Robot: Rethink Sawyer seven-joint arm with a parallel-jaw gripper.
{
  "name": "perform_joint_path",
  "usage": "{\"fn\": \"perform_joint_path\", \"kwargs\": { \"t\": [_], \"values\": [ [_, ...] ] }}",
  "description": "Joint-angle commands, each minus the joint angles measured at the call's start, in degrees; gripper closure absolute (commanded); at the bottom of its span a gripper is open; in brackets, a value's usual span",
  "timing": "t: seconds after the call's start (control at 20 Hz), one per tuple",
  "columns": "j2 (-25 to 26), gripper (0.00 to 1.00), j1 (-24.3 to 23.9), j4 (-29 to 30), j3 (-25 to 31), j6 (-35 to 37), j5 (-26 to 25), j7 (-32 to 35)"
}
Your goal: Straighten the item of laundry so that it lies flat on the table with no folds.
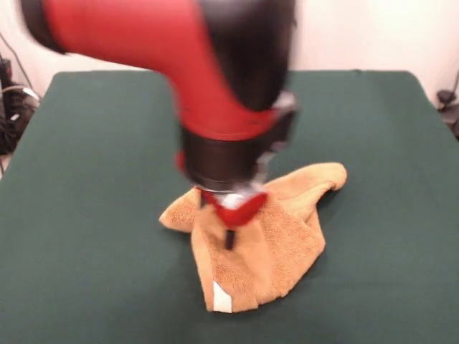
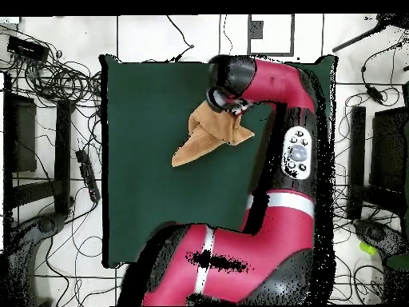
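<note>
My red-and-black pincer (image 1: 229, 215) is down on the small orange-tan terry-cloth towel (image 1: 269, 240), near its top edge — blur hides my fingers, so I cannot tell how far apart they stand or whether they have hold of cloth. The towel lies crumpled and folded on the large dark green cloth-covered table (image 1: 93, 215), toward the camera-side edge in the front view — small white label (image 1: 221, 299) at its lowest corner.
</note>
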Motion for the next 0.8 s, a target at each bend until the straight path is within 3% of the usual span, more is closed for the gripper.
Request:
{"fn": "perform_joint_path", "kwargs": {
  "t": [0.05, 0.25, 0.6, 0.8],
  "values": [
    [-3.6, 0.00, -7.1, 19.2, 11.1, -6.9, -2.6, -31.9],
    [-0.1, 0.00, -11.2, 14.4, 14.1, -5.0, -5.0, -40.1],
    [7.5, 0.00, -15.9, 3.2, 17.6, -0.9, -7.4, -49.2],
    [9.1, 0.00, -17.0, 0.6, 18.4, -0.2, -8.6, -52.3]
  ]
}}
